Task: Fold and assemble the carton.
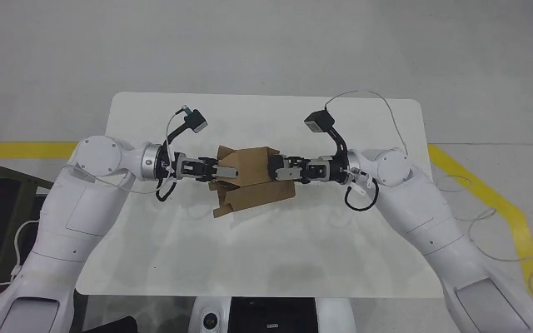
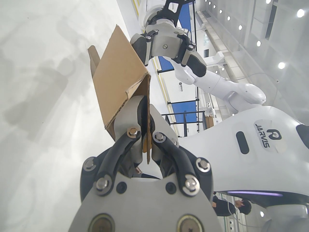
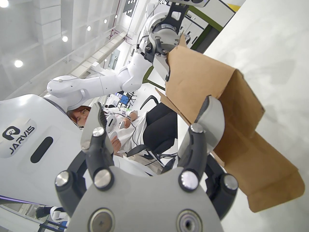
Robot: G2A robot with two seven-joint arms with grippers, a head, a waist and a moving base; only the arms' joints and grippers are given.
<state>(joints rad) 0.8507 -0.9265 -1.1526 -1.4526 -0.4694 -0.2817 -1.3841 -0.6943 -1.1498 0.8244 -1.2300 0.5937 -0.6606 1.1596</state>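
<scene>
My left hand (image 1: 226,171) was clamped on a flap of the plain brown carton (image 1: 254,179), half-folded over the worktop's (image 1: 266,250) middle; my right hand (image 1: 276,171) stood wide open at its opposite side.

Bright even light, round ceiling lights (image 2: 300,13) glowing, white table (image 1: 250,258) evenly lit, wrist views bent at edges.

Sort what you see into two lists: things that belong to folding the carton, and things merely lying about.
For the job: carton; left gripper, shut on a carton panel; right gripper, open by the carton; table.

Lying about: yellow floor line; dark object on the floor.
</scene>
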